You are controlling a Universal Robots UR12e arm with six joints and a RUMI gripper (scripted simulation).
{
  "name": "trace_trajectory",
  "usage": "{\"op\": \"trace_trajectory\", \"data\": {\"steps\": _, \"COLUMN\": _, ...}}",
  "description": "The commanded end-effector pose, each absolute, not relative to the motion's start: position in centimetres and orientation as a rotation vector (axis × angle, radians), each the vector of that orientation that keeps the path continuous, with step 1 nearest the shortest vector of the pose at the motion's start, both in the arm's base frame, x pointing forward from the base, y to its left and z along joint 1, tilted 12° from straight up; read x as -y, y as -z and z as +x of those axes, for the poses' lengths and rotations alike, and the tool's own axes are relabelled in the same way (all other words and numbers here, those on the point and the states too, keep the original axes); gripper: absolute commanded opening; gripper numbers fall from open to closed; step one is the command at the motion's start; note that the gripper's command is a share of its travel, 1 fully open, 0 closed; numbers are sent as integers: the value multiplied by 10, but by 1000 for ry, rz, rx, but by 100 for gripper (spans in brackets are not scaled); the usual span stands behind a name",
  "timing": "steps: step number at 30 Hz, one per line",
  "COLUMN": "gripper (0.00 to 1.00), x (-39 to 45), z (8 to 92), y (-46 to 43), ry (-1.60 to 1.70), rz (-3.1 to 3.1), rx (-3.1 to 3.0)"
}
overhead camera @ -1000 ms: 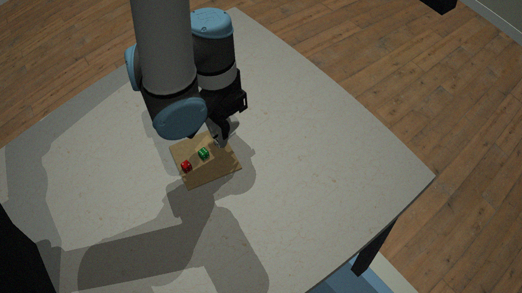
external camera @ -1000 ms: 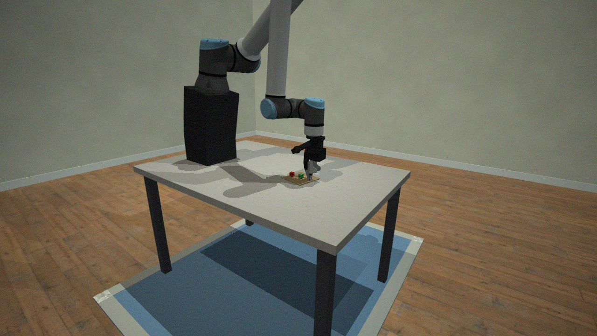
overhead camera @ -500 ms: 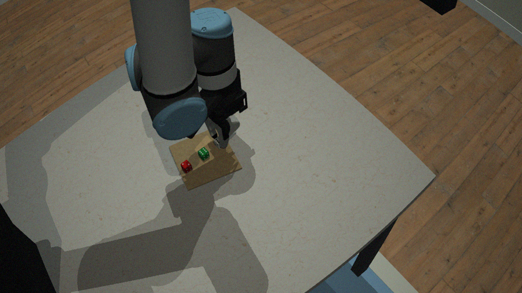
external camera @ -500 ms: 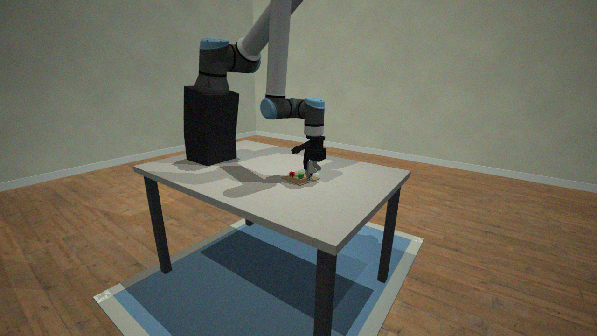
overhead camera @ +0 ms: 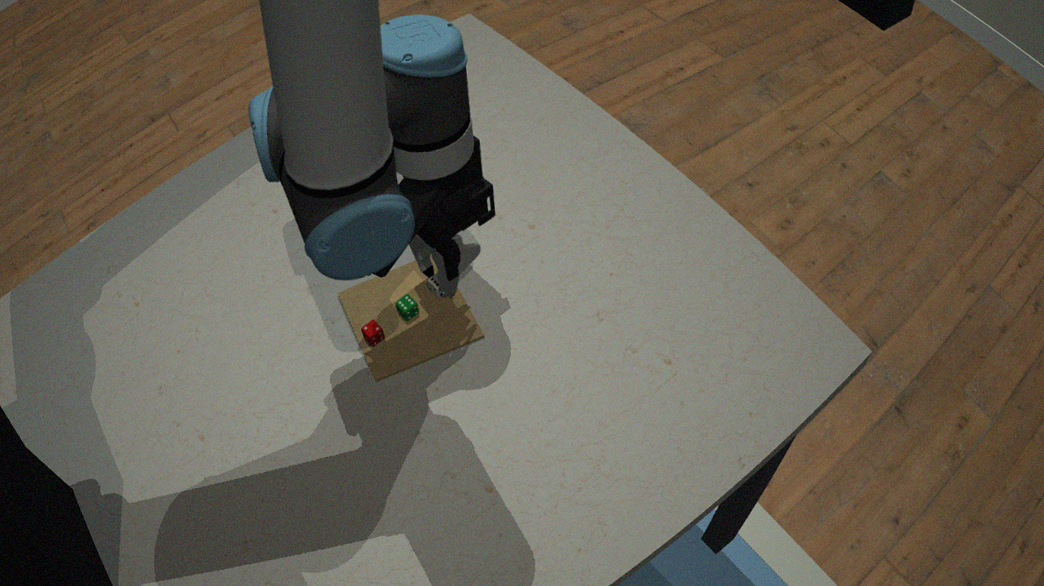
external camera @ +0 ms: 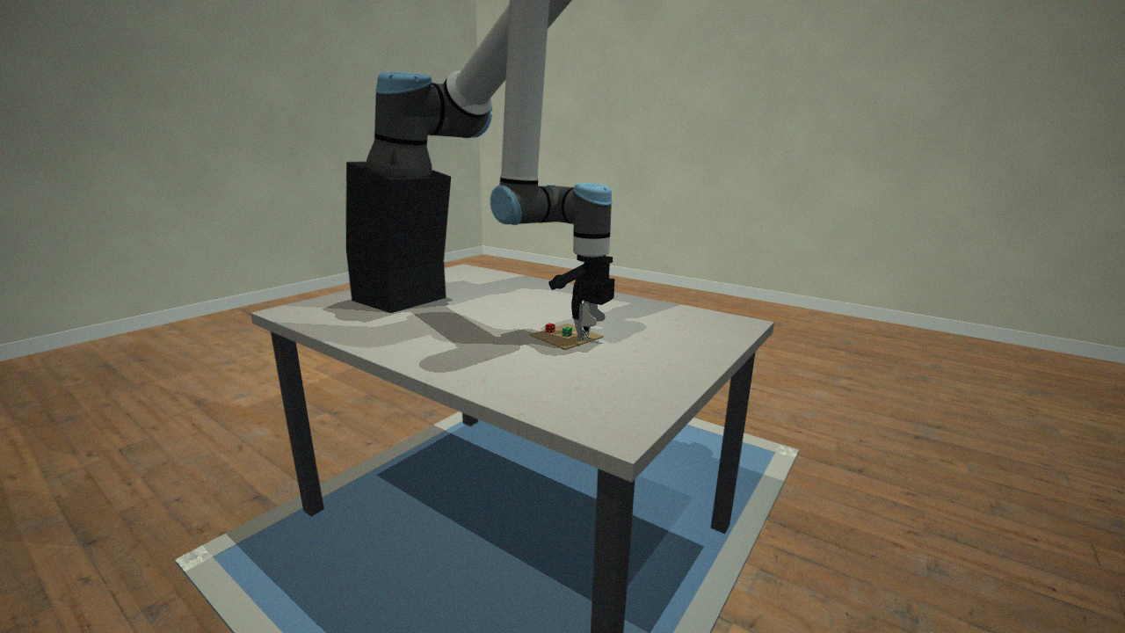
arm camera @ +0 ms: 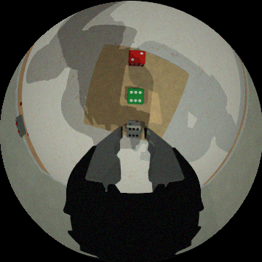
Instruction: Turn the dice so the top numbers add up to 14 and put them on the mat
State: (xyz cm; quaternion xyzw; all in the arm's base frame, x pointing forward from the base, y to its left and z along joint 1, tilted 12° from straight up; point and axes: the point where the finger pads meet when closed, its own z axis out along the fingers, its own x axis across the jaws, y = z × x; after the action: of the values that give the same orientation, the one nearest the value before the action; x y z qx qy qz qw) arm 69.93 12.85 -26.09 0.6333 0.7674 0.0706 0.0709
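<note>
A red die [overhead camera: 372, 333] [external camera: 549, 327] [arm camera: 137, 58] sits close to one edge of the tan mat [overhead camera: 391, 364] [external camera: 562, 344] [arm camera: 98, 84], two on top. A green die [overhead camera: 407, 308] [external camera: 566, 331] [arm camera: 135, 96] lies flat nearer the middle, six on top. A grey die [overhead camera: 434, 285] [arm camera: 134, 132] is at the opposite edge; the wrist view shows two rows of three pips on it. My gripper [external camera: 584, 333] [arm camera: 133, 127] is slightly open around the grey die, with a narrow gap on each side. Whether that die is flat and fully on the mat, I cannot tell.
The mat lies on the pale table [overhead camera: 606, 351] [external camera: 472, 369]. The arm's black pedestal [overhead camera: 8, 539] [external camera: 397, 236] stands at the table's far side from the mat. Arm shadows cover part of the mat.
</note>
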Motion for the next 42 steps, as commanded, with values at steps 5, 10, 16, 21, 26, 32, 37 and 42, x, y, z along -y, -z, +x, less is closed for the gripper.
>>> {"op": "trace_trajectory", "data": {"steps": 5, "gripper": 21, "x": -128, "z": 696, "y": 242, "ry": -213, "rz": 1904, "rx": -2307}}
{"op": "trace_trajectory", "data": {"steps": 10, "gripper": 21, "x": -128, "z": 691, "y": 216, "ry": -213, "rz": 1904, "rx": -2307}}
{"op": "trace_trajectory", "data": {"steps": 16, "gripper": 21, "x": -127, "z": 687, "y": 195, "ry": -213, "rz": 1904, "rx": -2307}}
{"op": "trace_trajectory", "data": {"steps": 21, "gripper": 21, "x": -127, "z": 683, "y": 178, "ry": -213, "rz": 1904, "rx": -2307}}
{"op": "trace_trajectory", "data": {"steps": 26, "gripper": 21, "x": -127, "z": 682, "y": 173, "ry": -213, "rz": 1904, "rx": -2307}}
{"op": "trace_trajectory", "data": {"steps": 32, "gripper": 100, "x": -127, "z": 682, "y": 173, "ry": -213, "rz": 1904, "rx": -2307}}
{"op": "trace_trajectory", "data": {"steps": 37, "gripper": 100, "x": -127, "z": 682, "y": 173, "ry": -213, "rz": 1904, "rx": -2307}}
{"op": "trace_trajectory", "data": {"steps": 42, "gripper": 100, "x": -127, "z": 682, "y": 173, "ry": -213, "rz": 1904, "rx": -2307}}
